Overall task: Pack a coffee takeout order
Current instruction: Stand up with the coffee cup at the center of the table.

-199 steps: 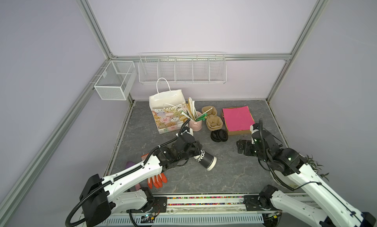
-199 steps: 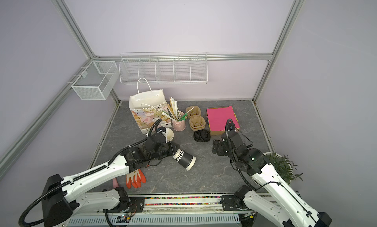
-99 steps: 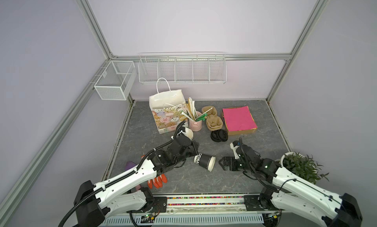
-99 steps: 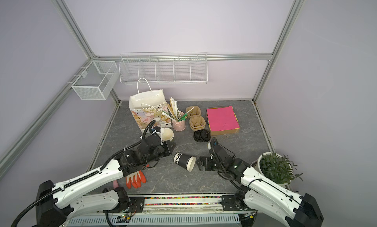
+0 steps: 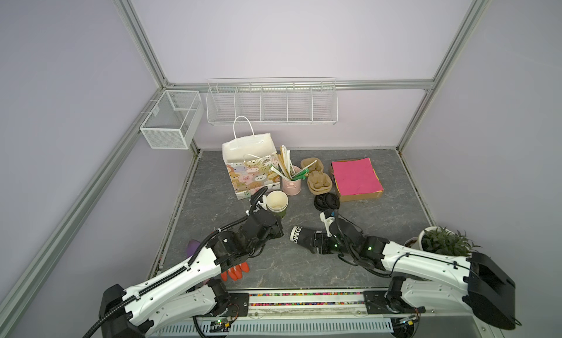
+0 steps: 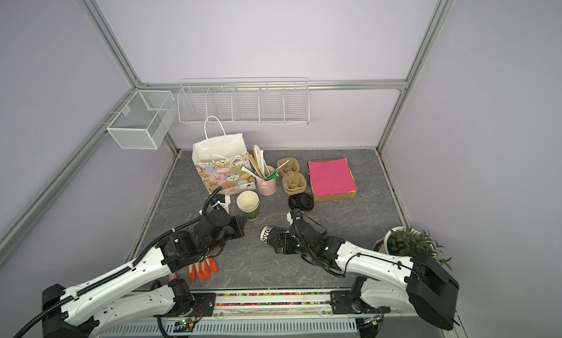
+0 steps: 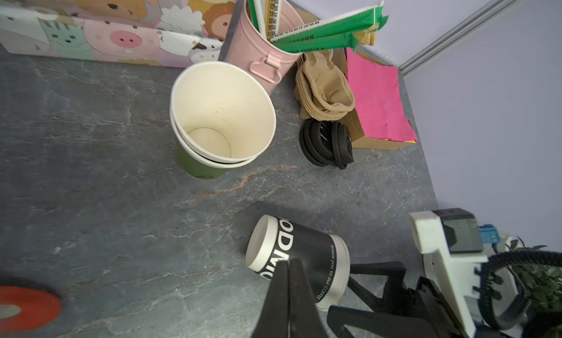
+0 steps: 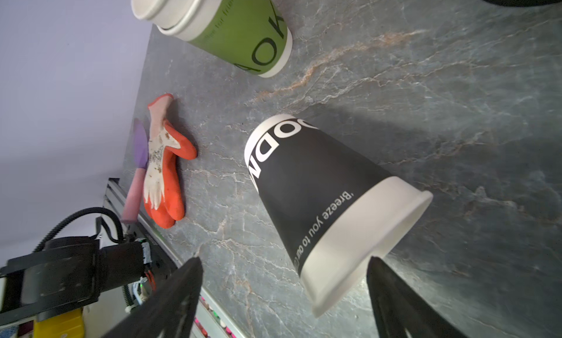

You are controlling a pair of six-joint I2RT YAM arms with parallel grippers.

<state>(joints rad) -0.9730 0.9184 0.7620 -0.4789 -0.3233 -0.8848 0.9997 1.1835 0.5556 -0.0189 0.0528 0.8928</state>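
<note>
A black paper cup (image 8: pixel 319 205) lies on its side on the grey worktop (image 5: pixel 213 181), its open end toward the right fingers (image 8: pixel 182 291). These are spread apart on either side of the rim and not yet touching it. The cup looks light and round, so a finger closing off-centre could roll it away, and a hard squeeze at the thin rim could crush it. The left fingers (image 7: pixel 282 291) are pressed together, holding nothing, near the cup's base, where they might knock it. The white gift bag (image 5: pixel 252 169) with cartoon animals stands upright and open at the back left, well apart from the cup. To its right are a pink bucket (image 5: pixel 291 184) of sticks, brown pulp cup carriers (image 5: pixel 318 181) and a stack of pink paper (image 5: pixel 354 175). Nested cups (image 5: pixel 277 204), the outer one green, stand between the fallen cup and the bag, blocking a straight carry. Black lids (image 5: pixel 327 202) lie just behind the right arm, and an orange glove (image 5: pixel 235 271) lies near the front edge
</note>
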